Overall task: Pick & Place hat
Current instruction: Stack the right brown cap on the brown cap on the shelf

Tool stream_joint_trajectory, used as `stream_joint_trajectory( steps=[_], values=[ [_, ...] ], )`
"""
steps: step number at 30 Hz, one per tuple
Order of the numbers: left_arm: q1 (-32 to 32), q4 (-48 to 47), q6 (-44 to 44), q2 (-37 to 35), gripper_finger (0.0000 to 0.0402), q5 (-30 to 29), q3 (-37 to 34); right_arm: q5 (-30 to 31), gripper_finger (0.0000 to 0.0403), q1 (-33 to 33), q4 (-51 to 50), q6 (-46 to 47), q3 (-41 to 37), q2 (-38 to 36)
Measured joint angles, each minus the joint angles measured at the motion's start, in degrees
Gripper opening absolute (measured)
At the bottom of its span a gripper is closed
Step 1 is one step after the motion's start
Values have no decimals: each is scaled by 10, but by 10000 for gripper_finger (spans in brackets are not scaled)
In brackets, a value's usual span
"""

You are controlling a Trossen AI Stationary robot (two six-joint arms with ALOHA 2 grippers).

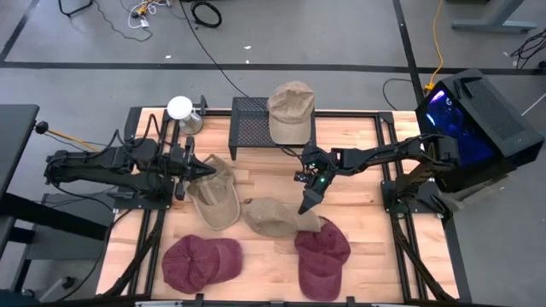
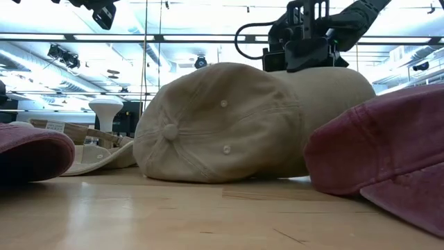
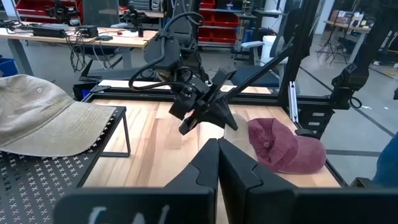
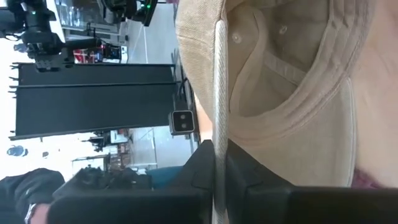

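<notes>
The right tool (image 1: 304,207) is clamped on the rim of a tan hat (image 1: 271,217) lying mid-counter, its brim pinched between the fingers. A maroon hat (image 1: 322,256) touches that hat on one side; another tan hat (image 1: 214,194) lies on the other, with the left tool (image 1: 203,170) closed empty above it. A second maroon hat (image 1: 201,261) sits near the counter (image 1: 358,153) edge. A fifth hat (image 1: 290,109) rests on the black rack (image 1: 250,128).
</notes>
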Motion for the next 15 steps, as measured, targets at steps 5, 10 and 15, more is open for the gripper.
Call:
stream_joint_trajectory(
  steps=[5,10,15],
  values=[
    [0,0,0,0,14,0,0,23,42,0,4,-2,0,0],
    [0,0,0,0,14,0,0,46,98,0,6,-2,-1,0],
    [0,1,0,0,14,0,0,75,169,-5,5,-17,-1,0]
  ],
)
